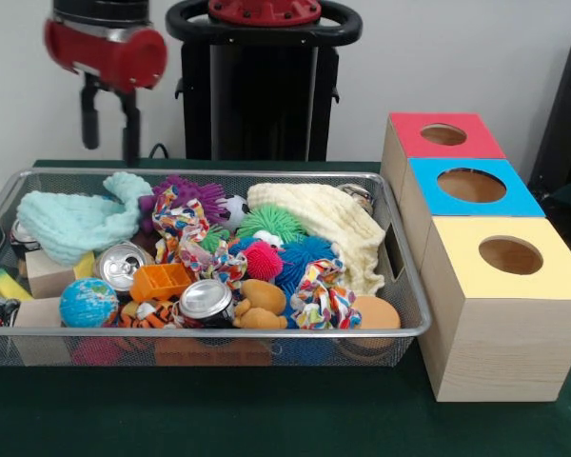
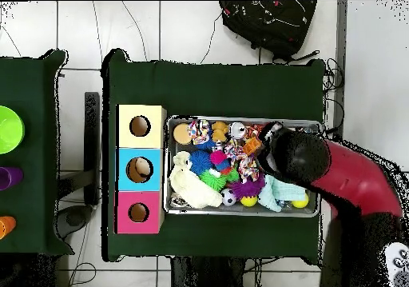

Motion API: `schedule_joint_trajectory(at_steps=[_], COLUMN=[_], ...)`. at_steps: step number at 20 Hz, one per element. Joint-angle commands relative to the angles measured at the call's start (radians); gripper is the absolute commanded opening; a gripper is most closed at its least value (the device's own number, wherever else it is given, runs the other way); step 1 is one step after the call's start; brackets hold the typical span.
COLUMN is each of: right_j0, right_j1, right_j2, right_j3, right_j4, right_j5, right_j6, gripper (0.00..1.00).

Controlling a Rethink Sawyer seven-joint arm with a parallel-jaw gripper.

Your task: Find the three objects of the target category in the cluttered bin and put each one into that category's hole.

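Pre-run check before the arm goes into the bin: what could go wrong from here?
1. The toys are packed tight; the rope toy lies tangled across its neighbours, so a grasp may drag extras out.
2. The cans look smooth and round and might slip.
3. The gripper hangs high over the bin's left end and could clip the rim on the way down.

Boxes (image 1: 485,248) beside cluttered bin (image 1: 404,328)

A wire bin (image 1: 400,324) on the green bench (image 1: 266,419) is packed edge to edge with toys, cans and cloths, leaving no bare floor inside. Above its nine o'clock end the hand (image 1: 111,124) hangs in open air. At three o'clock, three boxes (image 1: 500,314) stand just beside the bin, their top holes unobstructed.
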Motion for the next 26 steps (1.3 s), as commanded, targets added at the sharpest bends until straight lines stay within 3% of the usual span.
schedule_joint_trajectory(at_steps=[1, 5, 7, 10, 14, 16, 21, 26], right_j0=[0.121, 0.239, 0.275, 0.26, 0.225, 0.239, 0.266, 0.233], right_j1=[0.034, 0.039, 0.044, 0.07, 0.171, 0.203, 0.213, 0.126], right_j2=[0.051, -0.031, -0.066, -0.067, -0.051, -0.072, -0.102, -0.065], right_j3=[0.154, 0.112, 0.085, 0.131, 0.18, 0.186, 0.202, 0.28], right_j4=[-0.016, 0.003, 0.005, 0.008, -0.009, -0.018, 0.007, 0.022], right_j5=[-0.071, -0.048, -0.018, -0.125, -0.352, -0.417, -0.452, -0.421], right_j6=[0.121, 0.233, 0.243, 0.218, 0.225, 0.243, 0.22, 0.156], gripper=[1.0, 1.0, 1.0, 1.0, 1.0, 1.0, 1.0, 1.0])
